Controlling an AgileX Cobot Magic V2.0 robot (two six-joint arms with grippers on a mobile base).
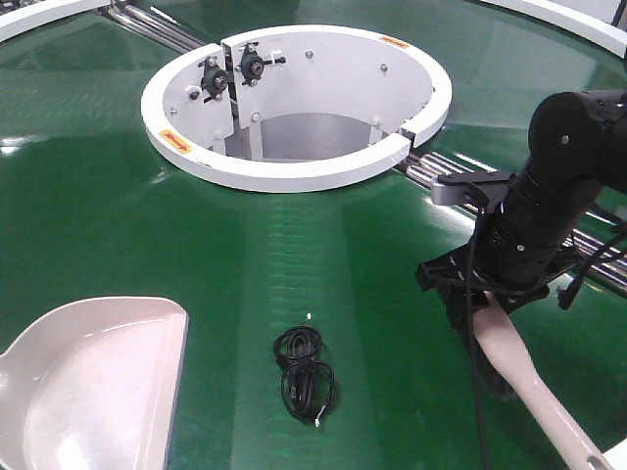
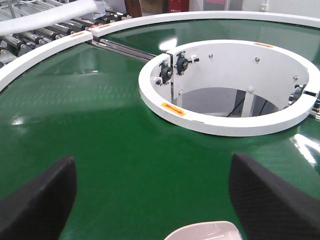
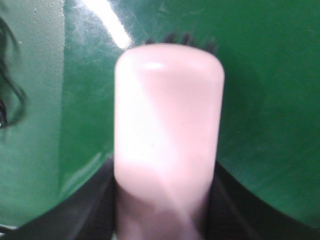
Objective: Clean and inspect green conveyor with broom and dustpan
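Broom (image 3: 167, 125) is clenched in my right end effector (image 1: 480, 305) over the green conveyor (image 1: 294, 245), near-right of the white hub ring (image 1: 294, 176). My left end effector (image 2: 152, 159) is released; the dustpan (image 1: 98, 382) lies near-left of that ring.

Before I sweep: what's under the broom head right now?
Dark bristles show beyond the tip of the broom, over the green conveyor. The paddle back covers the belt directly beneath, so debris there cannot be seen.
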